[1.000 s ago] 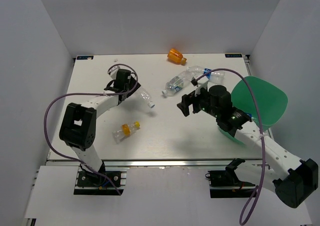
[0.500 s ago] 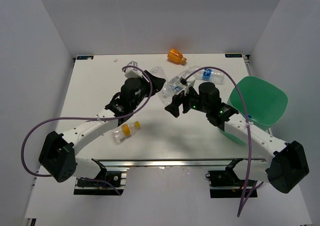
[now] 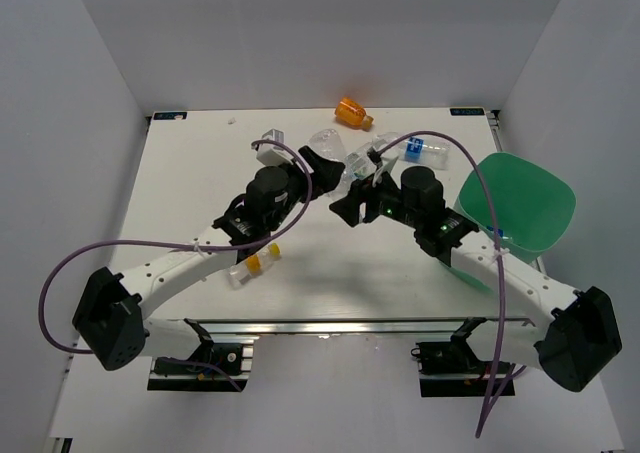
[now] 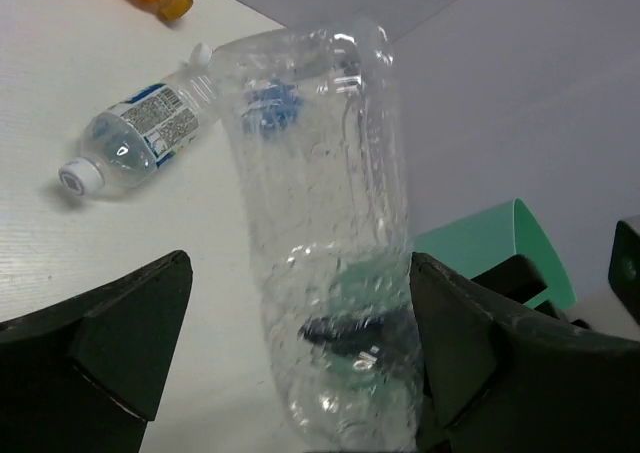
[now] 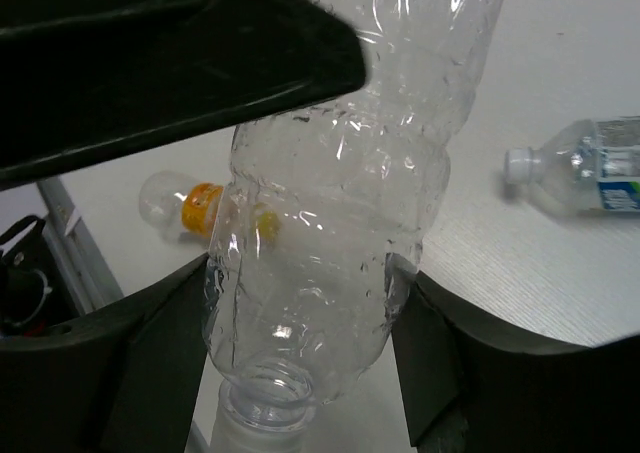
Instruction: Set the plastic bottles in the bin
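Top view: we see both arms meeting over the far middle of the white table [image 3: 180,173]. The long clear bottle [image 3: 335,151] is held off the table between the left gripper [image 3: 316,163] and the right gripper [image 3: 352,201]. The stubby orange bottle [image 3: 352,111] lies at the far edge. Two blue-labelled bottles lie right of the grippers. The small orange-capped bottle [image 3: 250,263] lies near, under the left arm. The green bin [image 3: 540,188] stands at the right edge, apart from these five bottles.

Left wrist: we note its fingers [image 4: 120,343] spread wide. The long clear bottle stands between them, close against the right-hand finger, with a gap on the other side. The blue-labelled and orange bottles lie on the table beyond, and a corner of the bin shows to the right.

Right wrist: both fingers [image 5: 440,363] press the long bottle's sides just above its capped neck, pinching it. A dark finger of the left gripper crosses the top. The orange-capped bottle shows behind.
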You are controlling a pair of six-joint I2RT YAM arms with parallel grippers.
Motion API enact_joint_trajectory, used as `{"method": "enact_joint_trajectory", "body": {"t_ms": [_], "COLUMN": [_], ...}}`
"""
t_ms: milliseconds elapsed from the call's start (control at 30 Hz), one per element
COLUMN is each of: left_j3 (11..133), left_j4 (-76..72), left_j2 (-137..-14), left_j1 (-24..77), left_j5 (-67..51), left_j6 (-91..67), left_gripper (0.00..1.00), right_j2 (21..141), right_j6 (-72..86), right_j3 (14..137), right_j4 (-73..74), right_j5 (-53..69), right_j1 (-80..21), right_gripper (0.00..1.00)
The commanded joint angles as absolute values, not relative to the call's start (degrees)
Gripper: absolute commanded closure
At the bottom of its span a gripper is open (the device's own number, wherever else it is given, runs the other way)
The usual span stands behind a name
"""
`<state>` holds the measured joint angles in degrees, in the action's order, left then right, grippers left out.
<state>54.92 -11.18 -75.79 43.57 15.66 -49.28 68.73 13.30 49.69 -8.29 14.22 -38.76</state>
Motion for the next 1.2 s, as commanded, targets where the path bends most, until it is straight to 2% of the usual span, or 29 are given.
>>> {"method": "enact_joint_trajectory", "body": {"t_ms": [0,200,233,300,367,433,467,533,600,633,700,733,800,1033,1167], "left_j3": [57.0,57.7,57.7,57.4,57.0,56.1,56.0,57.0,57.7,57.7,57.3,57.0,56.4,53.7,54.1], "left_j4": [-6.2,8.7,12.2,15.5,17.8,18.2,18.6,21.9,23.7,24.3,24.2,24.3,24.5,24.3,25.4], "left_j2": [-71.0,-63.6,-63.2,-62.8,-63.5,-64.5,-65.2,-68.2,-70.8,-71.4,-72.1,-71.9,-71.5,-67.7,-68.5], "left_j1": [44.6,44.1,43.8,42.2,40.9,40.1,39.1,37.8,36.0,35.5,34.6,34.5,34.5,34.1,34.1], "left_j5": [19.7,39.2,42.9,44.9,44.2,42.3,40.3,38.3,35.6,34.7,32.5,32.3,32.5,35.0,35.3], "left_j6": [-46.6,-46.9,-48.0,-50.0,-52.0,-52.7,-52.9,-54.5,-55.3,-55.5,-55.4,-55.4,-55.4,-56.4,-56.8], "left_gripper": [0.02,0.02,0.02,0.02,0.02,0.02,0.02,0.02,0.02,0.02,0.02,0.02,0.02,0.02,0.02], "right_j2": [63.1,54.6,53.5,51.3,50.4,48.7,48.0,45.6,43.8,43.4,43.4,43.7,44.6,46.3,47.8], "right_j6": [15.7,16.4,17.2,18.2,24.8,32.4,40.5,44.6,47.1,47.7,49.1,49.2,50.5,44.8,40.4], "right_j3": [51.2,59.8,61.1,63.3,66.4,68.3,68.6,67.9,67.1,66.7,66.6,66.9,68.4,70.4,70.9], "right_j4": [-7.7,9.4,11.7,19.7,27.3,41.2,45.7,53.2,55.5,56.1,57.0,57.3,58.3,53.5,49.6], "right_j5": [3.1,-27.5,-35.9,-44.3,-58.7,-68.5,-70.1,-71.2,-70.4,-70.4,-70.5,-70.7,-71.7,-71.6,-70.1], "right_j1": [-38.7,-38.2,-38.2,-38.1,-38.1,-38.0,-37.9,-37.9,-37.8,-37.8,-37.8,-37.8,-37.7,-37.7,-37.7], "right_gripper": [0.83,0.86,0.86,0.84,0.83,0.83,0.84,0.84,0.79,0.65,0.47,0.33,0.22,0.11,0.11]}}
